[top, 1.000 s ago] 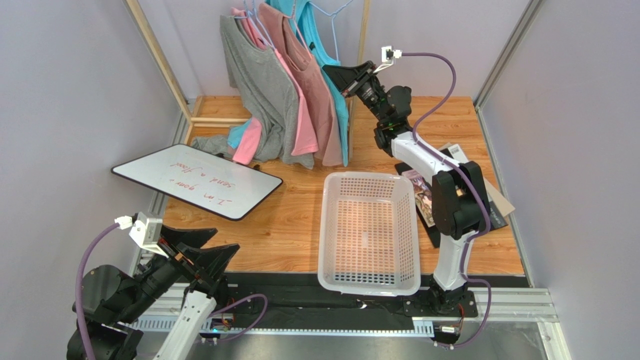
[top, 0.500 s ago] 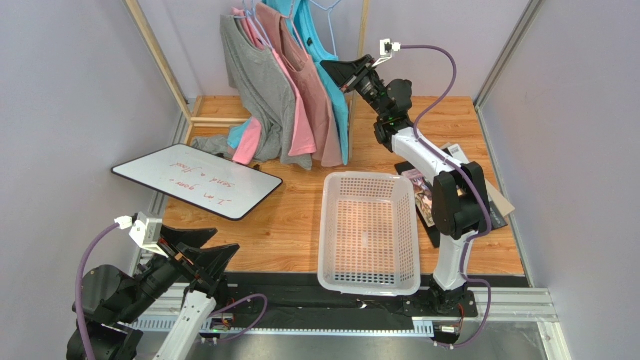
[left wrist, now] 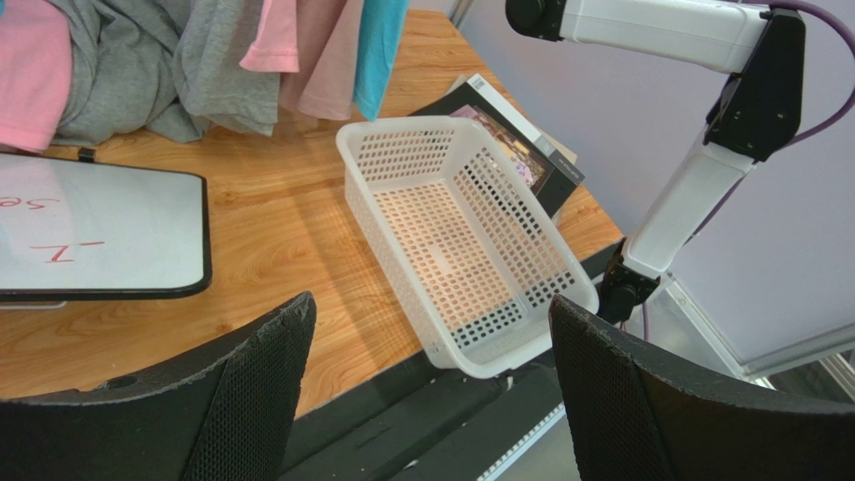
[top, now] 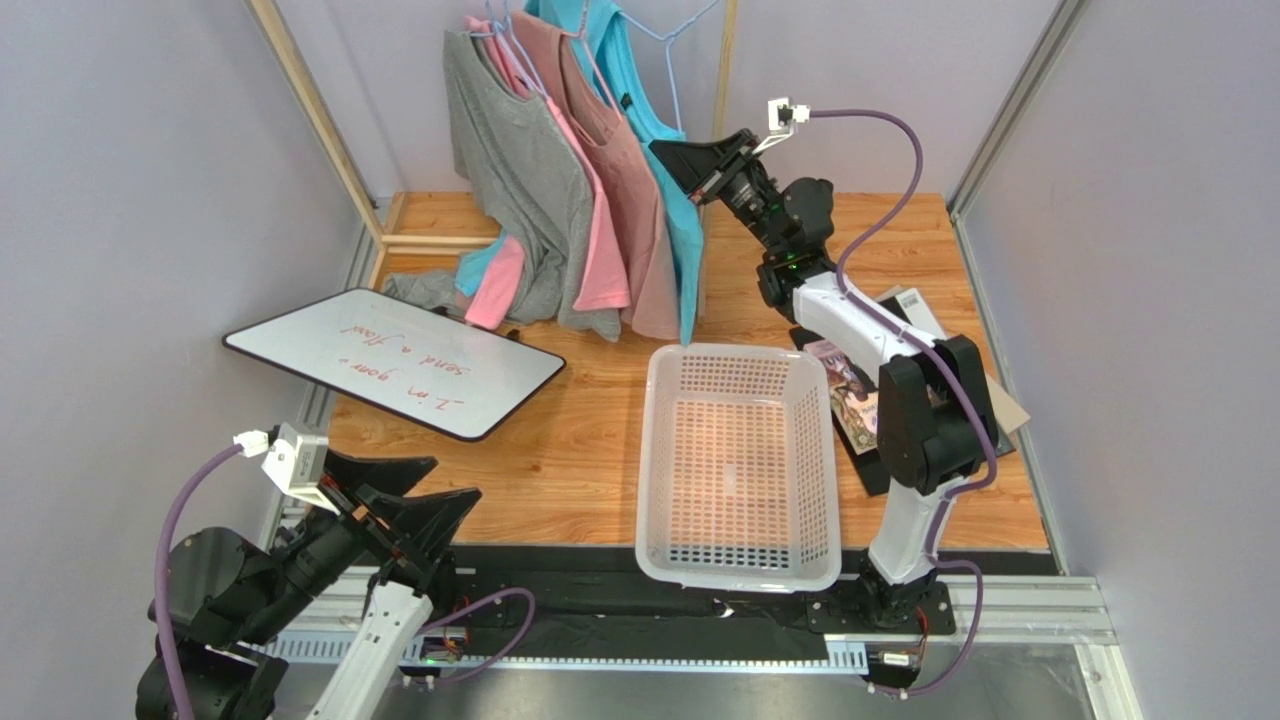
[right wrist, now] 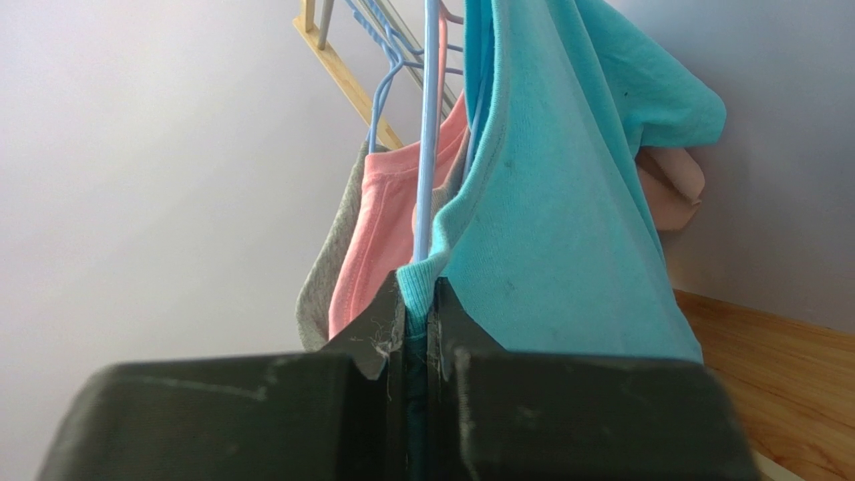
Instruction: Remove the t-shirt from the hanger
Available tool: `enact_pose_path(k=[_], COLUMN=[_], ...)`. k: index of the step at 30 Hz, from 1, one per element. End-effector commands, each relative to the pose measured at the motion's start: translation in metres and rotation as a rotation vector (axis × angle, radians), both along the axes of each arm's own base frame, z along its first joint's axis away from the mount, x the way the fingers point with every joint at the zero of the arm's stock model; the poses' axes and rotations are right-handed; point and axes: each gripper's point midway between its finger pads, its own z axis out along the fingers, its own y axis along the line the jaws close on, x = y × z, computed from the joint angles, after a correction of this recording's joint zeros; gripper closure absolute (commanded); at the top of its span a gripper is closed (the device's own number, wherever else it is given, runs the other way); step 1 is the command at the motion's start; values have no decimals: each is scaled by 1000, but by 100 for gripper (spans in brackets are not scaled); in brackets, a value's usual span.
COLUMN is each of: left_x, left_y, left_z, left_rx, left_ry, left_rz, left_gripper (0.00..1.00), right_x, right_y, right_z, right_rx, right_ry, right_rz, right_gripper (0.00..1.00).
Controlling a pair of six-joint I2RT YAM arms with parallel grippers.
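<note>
- Noted one container: a white perforated basket [top: 736, 465], upright on the wooden table [top: 571, 435], nearer the right arm's base than the left.
- Saw only bare perforated floor inside it, in both the top and left wrist views.
- Recorded a dark magazine or book [top: 849, 398] lying outside, just beside the basket's right wall, and a whiteboard [top: 394, 360] well apart on its left.
- Found the t-shirt [top: 687, 255] hanging at the right end of a row of garments at the back of the table, next to a brownish-pink shirt [top: 639, 195], then a pink shirt [top: 604, 225] and a grey shirt [top: 519, 165].
- Found the right gripper [top: 672, 155] held high against the t-shirt's right side, fingers pressed together on a ribbed teal edge of it, as seen from the right wrist.
- Traced the hanger [right wrist: 430, 130] as a thin wire running straight up from just above the pinch; could not tell whether it is also caught between the fingers.
- Noted the rest of the teal cloth draped above and to the right of the fingertips.
- Found the left gripper [top: 451, 483] high near its own base, fingers spread wide, well apart from the t-shirt.
</note>
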Motion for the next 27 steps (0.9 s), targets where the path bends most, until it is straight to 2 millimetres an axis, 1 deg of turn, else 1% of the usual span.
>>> enact_pose_path(k=[1,2,3,4,5,6,7,8,9,10,11,12,14,15,16,17,18,19,21,22,23,24,25,26,27], left_x=[-2,-2,-1,-1,0,1,2,3,4,5,6,9,11,13,15,16,18,20,22,24,26,27,28,30,32], left_y=[-4,-4,-5,-6,-6,-8,-9,-10,-13,-14,-16,-20,-24,-28,-30,-32,-37,-40,-47,-50,-53,-54,-56,-58,-60], left_z=[2,3,2,1,1,0,-2,-2,-4,-5,-5,-7,-8,-8,-8,-9,-9,-9,-11,-11,-12,-12,-12,-7,-10], left_rx=[-10,-13,-15,-17,-21,-23,-26,-32,-35,-38,-50,-55,-76,-84,-92,-108,-118,-134,-150,-163,-170,-178,-192,-203,-210], left_ry=[-8,-9,-6,-1,1,6,12,18,19,29,35,40,57,58,62,75,74,90,101,117,113,119,128,107,121], left_rz=[-24,-25,-28,-31,-34,-43,-47,-51,-62,-69,-75,-93,-110,-128,-137,-145,-171,-184,-227,-238,-258,-264,-272,-279,-295], left_gripper=[10,11,10,10,10,10,11,10,10,10,11,11,11,11,11,11,11,11,11,11,11,12,12,11,11], right_x=[-50,-55,-56,-52,-52,-58,-55,-56,-63,-64,-65,-74,-79,-80,-87,-88,-89,-97,-103,-107,-116,-120,-123,-132,-136], right_y=[-27,-32,-33,-34,-37,-42,-43,-46,-52,-56,-60,-65,-76,-79,-87,-94,-98,-109,-119,-124,-131,-135,-139,-145,-150], right_z=[83,88,86,72,71,77,62,59,60,52,48,49,43,32,38,37,23,30,19,18,23,16,16,19,16], right_rx=[72,69,49,17,5,-16,-59,-79,-120,-152,-174,-209,-286,-335,-372,-397,-447,-470,-518,-531,-544,-574,-584,-598,-617], right_ry=[-257,-261,-268,-226,-212,-227,-176,-164,-163,-149,-140,-128,-138,-100,-121,-108,-60,-80,-51,-49,-65,-42,-34,-39,-17], right_rz=[-56,-67,-84,-98,-119,-146,-162,-185,-213,-231,-253,-268,-323,-332,-365,-399,-404,-449,-477,-494,-513,-518,-532,-545,-550], right_gripper=[100,100,100,100,100,100,100,100,100,100,100,100,100,100,100,100,100,100,100,100,100,100,100,100,100])
